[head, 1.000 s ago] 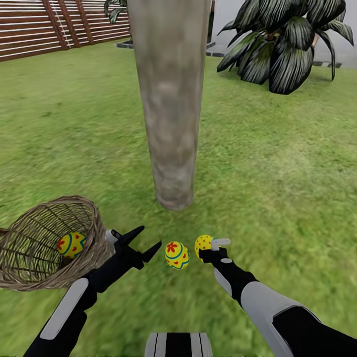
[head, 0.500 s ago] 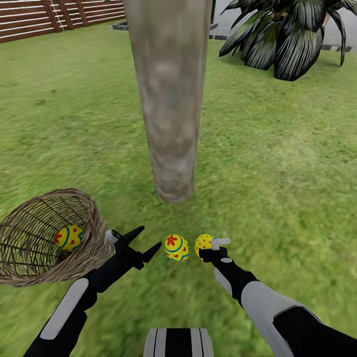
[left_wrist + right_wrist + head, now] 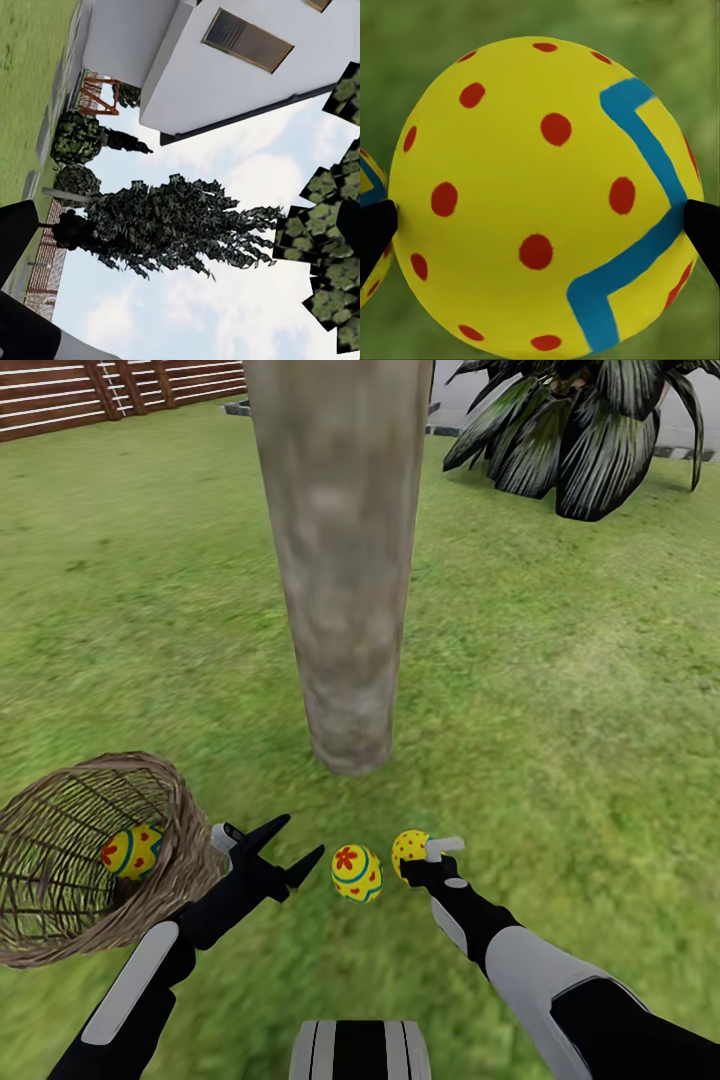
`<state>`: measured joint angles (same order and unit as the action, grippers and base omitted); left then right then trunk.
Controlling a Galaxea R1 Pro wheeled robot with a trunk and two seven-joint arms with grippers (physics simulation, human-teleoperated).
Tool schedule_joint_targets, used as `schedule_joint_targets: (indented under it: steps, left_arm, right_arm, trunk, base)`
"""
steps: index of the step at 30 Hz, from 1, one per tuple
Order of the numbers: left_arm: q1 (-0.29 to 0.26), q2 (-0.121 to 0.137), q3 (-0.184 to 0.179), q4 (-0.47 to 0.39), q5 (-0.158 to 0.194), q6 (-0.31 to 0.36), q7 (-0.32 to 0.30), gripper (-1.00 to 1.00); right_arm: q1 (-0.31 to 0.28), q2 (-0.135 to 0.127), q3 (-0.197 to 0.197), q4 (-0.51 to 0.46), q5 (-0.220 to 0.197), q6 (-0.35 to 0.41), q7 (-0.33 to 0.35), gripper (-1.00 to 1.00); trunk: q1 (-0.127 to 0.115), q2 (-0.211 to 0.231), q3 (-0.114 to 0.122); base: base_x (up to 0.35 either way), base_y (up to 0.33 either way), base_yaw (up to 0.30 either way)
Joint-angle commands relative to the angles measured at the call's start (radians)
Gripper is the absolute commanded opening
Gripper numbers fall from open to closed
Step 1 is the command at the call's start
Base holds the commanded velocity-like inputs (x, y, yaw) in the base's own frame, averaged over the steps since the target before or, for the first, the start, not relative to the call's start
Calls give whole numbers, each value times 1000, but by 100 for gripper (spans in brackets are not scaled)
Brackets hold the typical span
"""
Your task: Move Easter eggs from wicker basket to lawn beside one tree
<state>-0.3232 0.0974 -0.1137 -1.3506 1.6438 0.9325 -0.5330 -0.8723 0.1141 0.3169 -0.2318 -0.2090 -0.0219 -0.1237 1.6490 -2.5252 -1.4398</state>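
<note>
Now right claw (image 3: 418, 854) clamps dotted egg (image 3: 410, 850); left claw (image 3: 288, 844) spread; basket (image 3: 85, 855) tipped sideways, mouth toward me.

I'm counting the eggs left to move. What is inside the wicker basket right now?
One egg shows through the open mouth of the basket, which lies tipped on the grass. Its near inner side is partly screened by the weave.
</note>
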Motion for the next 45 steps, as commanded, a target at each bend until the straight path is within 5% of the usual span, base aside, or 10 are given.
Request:
schedule_joint_targets:
  steps: [1, 17, 45]
  left_arm:
    - [-1, 1, -1, 1, 1, 2, -4, 100]
    - [0, 0, -2, -1, 1, 3, -5, 100]
    - [0, -1, -15, -2, 1, 2, -7, 100]
  right_arm:
    - [-1, 0, 8, 0, -10, -3, -4, -100]
    - [-1, 2, 8, -44, -13, 44, -34, -100]
    - [-1, 0, 8, -49, -10, 60, -45, -100]
  trunk:
    - [0, 0, -1]
    - [0, 0, -1]
    - [5, -3, -47]
  base:
    - [52, 0, 0]
    - [3, 0, 0]
    - [0, 0, 0]
